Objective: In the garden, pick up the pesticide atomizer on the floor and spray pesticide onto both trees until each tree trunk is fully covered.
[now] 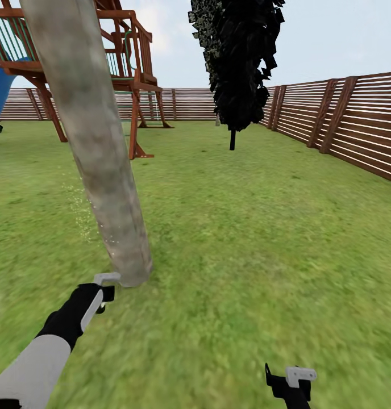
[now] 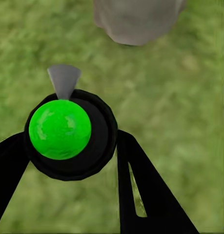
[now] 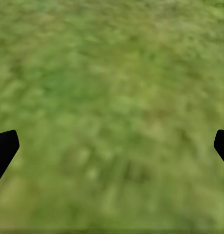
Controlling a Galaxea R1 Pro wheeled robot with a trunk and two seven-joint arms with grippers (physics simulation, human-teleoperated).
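Spraying the first tree seems to be the step in hand. The left gripper (image 1: 104, 292) is closed on the pesticide atomizer (image 2: 68, 134); in the left wrist view the black fingers (image 2: 141, 190) press both sides of a round dark body with a bright green cap, and a small grey nozzle (image 2: 64, 80) points away from it toward the base of the tree trunk (image 1: 99, 170). In the head view the gripper is low, just beside the foot of this thick, leaning, grey-beige trunk, and a faint cloud of pale specks (image 1: 82, 218) hangs on the trunk's left side, which I judge to be spray.

The right gripper (image 1: 291, 379) hangs low over the lawn (image 1: 263, 238), its fingers spread wide apart and holding nothing; in the right wrist view its black fingertips (image 3: 4, 148) sit at the two far edges with blurred grass between them.

The next move, as I judge it, calls for lifting the nozzle along the trunk so the higher part is also covered, keeping it aimed at the bark. The second tree may be the black-leaved tree (image 1: 238, 62) near the wooden fence (image 1: 354, 125); the wooden play tower (image 1: 124, 51) is not a target.
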